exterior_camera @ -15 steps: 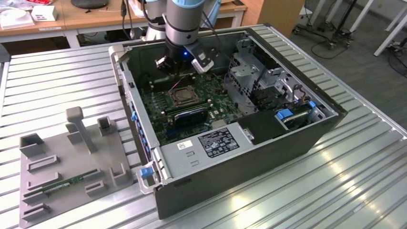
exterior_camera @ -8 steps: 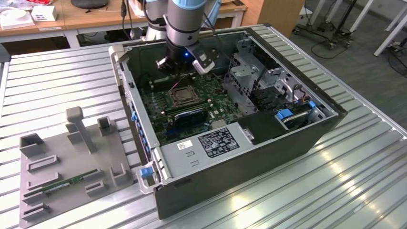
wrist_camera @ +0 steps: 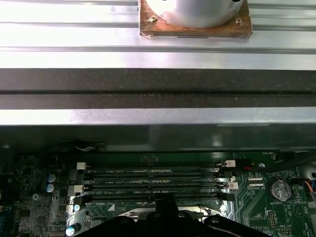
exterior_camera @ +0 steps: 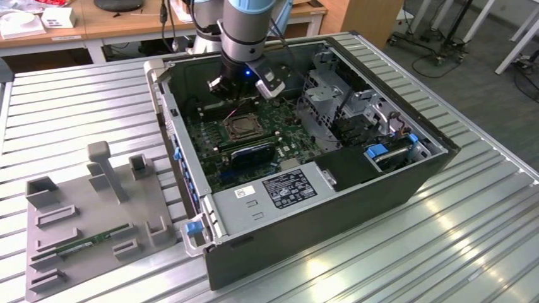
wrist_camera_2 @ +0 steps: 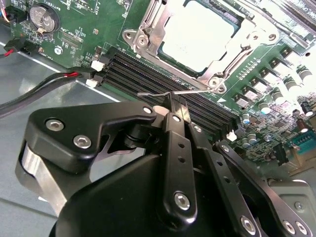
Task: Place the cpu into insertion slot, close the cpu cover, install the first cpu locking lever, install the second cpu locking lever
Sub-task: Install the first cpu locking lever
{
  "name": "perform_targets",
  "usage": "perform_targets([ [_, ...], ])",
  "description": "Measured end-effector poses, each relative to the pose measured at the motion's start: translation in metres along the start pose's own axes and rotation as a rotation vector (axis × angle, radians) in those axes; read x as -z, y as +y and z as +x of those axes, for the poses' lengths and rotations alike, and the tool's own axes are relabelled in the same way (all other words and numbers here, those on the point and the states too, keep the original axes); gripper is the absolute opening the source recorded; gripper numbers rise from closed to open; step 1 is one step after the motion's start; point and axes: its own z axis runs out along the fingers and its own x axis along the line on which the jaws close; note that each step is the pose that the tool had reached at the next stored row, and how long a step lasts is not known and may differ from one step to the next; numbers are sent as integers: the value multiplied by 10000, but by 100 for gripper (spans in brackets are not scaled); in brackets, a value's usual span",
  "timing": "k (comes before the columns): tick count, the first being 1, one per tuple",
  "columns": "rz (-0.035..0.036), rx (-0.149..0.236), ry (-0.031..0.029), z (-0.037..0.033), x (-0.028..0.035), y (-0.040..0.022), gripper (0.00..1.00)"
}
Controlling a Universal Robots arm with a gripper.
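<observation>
The cpu (wrist_camera_2: 197,32) lies flat in the insertion slot (exterior_camera: 238,128) on the green motherboard, its pale face showing through the window of the cpu cover (wrist_camera_2: 148,37). The silver cover lies down flat around it. A thin wire locking lever (wrist_camera_2: 197,91) sticks up from the socket's corner, out over the black memory slots. My gripper (wrist_camera_2: 177,109) sits just off that corner with its black fingers together, pinching the lever at their tips. In the exterior view the gripper (exterior_camera: 238,96) hangs inside the open computer case, just behind the socket.
Black memory slots (wrist_camera_2: 148,74) run between the gripper and the socket. A coin battery (wrist_camera_2: 42,19) and red-black cables (wrist_camera_2: 39,84) lie near the case wall. A metal drive cage (exterior_camera: 337,95) stands at the exterior view's right. A grey fixture tray (exterior_camera: 84,221) lies outside the case.
</observation>
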Motion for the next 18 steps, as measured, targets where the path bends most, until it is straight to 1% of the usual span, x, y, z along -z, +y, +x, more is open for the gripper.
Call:
perform_targets([
  [4,-2,0,-1,0,-7,1,11],
  [11,0,-1,0,-11,-57,-14,11],
  [18,-3,1,-1,-14,-65,-16,11],
])
